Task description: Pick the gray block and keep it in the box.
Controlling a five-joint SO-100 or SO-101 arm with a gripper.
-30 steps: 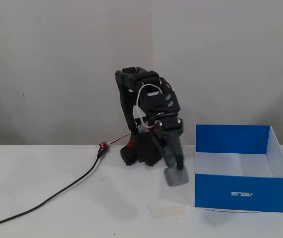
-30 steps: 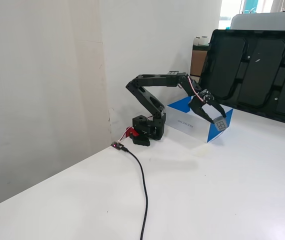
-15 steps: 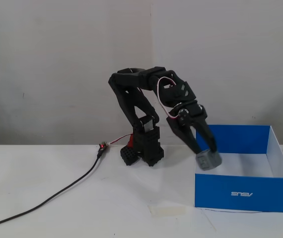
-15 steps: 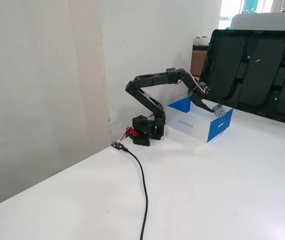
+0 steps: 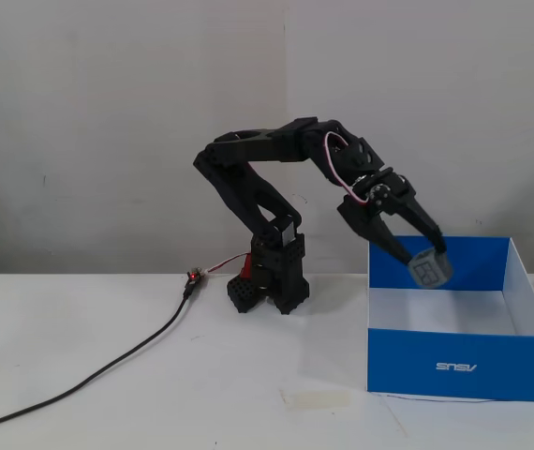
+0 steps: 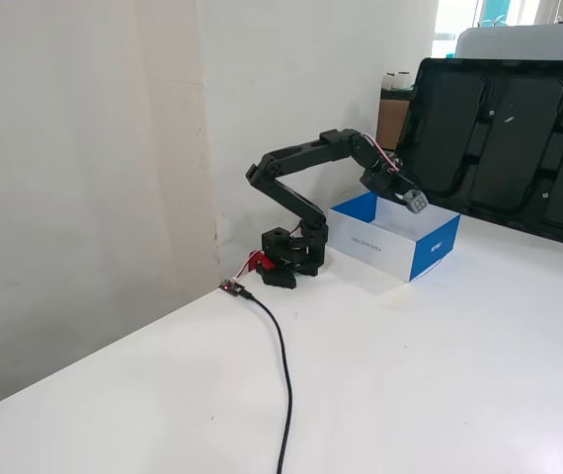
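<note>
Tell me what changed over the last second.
The gripper, clamped on the gray block, swung from above the table left of the blue box in a fixed view, sideways over its open top. Box, tape strip and cable stayed put.

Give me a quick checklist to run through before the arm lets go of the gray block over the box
1. Block held: ok. The gripper is shut on the gray block.
2. Block over the opening: ok. In both fixed views the block hangs above the box, inside its walls.
3. Block clear of the rim: ok. It sits above the top edge and touches no wall.
4. Box interior free: cannot tell. The white floor that shows looks bare, but the front wall hides the near part.
5. Box upright and open: ok. It stands flat on the table.
6. Cable and tape strip out of the way: ok. Both lie outside the box.
</note>
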